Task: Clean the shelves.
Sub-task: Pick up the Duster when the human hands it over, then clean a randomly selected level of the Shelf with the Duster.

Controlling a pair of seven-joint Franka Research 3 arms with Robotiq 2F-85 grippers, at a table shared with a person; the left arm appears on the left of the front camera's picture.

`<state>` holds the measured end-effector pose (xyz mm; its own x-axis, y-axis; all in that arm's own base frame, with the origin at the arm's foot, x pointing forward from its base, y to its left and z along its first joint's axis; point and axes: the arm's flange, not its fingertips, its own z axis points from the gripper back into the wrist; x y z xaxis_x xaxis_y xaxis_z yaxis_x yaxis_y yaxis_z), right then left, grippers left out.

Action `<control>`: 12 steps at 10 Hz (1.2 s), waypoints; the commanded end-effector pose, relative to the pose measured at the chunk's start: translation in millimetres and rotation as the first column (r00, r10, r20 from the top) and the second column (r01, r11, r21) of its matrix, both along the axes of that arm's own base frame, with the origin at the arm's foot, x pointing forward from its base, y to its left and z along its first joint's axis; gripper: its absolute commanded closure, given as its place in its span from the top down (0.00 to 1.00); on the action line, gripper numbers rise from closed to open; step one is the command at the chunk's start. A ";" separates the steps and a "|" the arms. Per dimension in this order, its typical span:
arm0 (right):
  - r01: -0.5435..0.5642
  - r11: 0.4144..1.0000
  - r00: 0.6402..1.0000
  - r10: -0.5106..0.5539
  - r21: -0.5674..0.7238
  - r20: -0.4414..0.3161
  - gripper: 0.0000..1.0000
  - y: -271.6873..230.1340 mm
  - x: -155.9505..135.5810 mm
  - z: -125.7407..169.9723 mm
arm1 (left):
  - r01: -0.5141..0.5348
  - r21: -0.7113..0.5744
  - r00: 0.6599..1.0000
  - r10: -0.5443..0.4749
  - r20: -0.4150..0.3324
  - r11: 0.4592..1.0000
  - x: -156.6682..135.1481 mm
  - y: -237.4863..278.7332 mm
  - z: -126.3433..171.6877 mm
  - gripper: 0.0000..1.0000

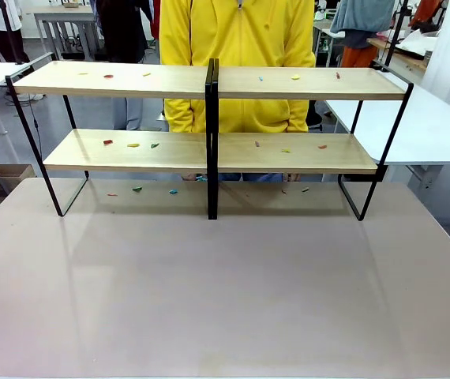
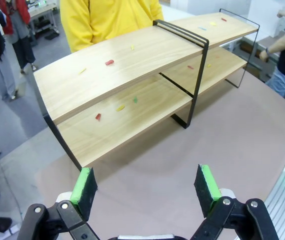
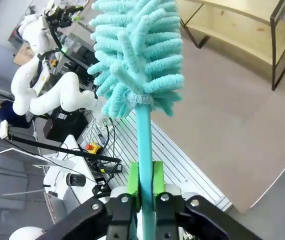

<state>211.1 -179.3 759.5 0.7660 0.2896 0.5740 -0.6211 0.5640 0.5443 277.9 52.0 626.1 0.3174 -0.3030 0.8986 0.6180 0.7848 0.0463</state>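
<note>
Shelves: two-tier light-wood rack, black frame, coloured scraps (both boards).
Right gripper: I clamp a fluffy teal duster.
Left gripper: mine gapes wide, empty.

We see the shelves across the middle of the front view as smooth pale wood boards with a soft sheen, on a thin black metal frame that looks matt. The table below has a flat, slightly glossy, pinkish-grey top. The duster, upper centre of the right wrist view, has a fluffy teal chenille head and a smooth plastic-looking handle. The left gripper carries matt, rubbery-looking green pads.
</note>
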 end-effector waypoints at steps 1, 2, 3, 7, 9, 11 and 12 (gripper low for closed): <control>0.006 1.000 1.000 -0.006 0.002 -0.001 0.02 -1.7 -5.0 1.3 | 0.005 0.004 1.000 -0.005 0.003 1.000 1.2 0.9 -0.4 1.00; 0.006 1.000 1.000 -0.006 0.002 -0.001 0.02 -1.7 -5.0 1.3 | 0.005 0.004 1.000 -0.005 0.003 1.000 1.2 0.9 -0.4 1.00; 0.006 1.000 1.000 -0.006 0.002 -0.001 0.02 -1.7 -5.0 1.3 | 0.005 0.004 1.000 -0.005 0.003 1.000 1.2 0.9 -0.4 1.00; 0.006 1.000 1.000 -0.006 0.002 -0.001 0.02 -1.7 -5.0 1.3 | 0.005 0.004 1.000 -0.005 0.003 1.000 1.2 0.9 -0.4 1.00; 0.006 1.000 1.000 -0.006 0.002 -0.001 0.02 -1.7 -5.0 1.3 | 0.005 0.004 1.000 -0.005 0.003 1.000 1.2 0.9 -0.4 1.00; 0.006 1.000 1.000 -0.006 0.002 -0.001 0.02 -1.7 -5.0 1.3 | 0.005 0.004 1.000 -0.005 0.003 1.000 1.2 0.9 -0.4 1.00; 0.010 1.000 1.000 -0.010 0.000 -0.005 0.12 -2.5 -2.3 -0.7 | 0.005 0.004 1.000 -0.005 0.003 1.000 1.2 0.9 -0.4 1.00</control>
<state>209.3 -182.0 758.4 0.7727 0.2815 0.5689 -0.6116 0.5701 0.5486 277.9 52.0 626.1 0.3174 -0.3029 0.8986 0.6180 0.7848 0.0463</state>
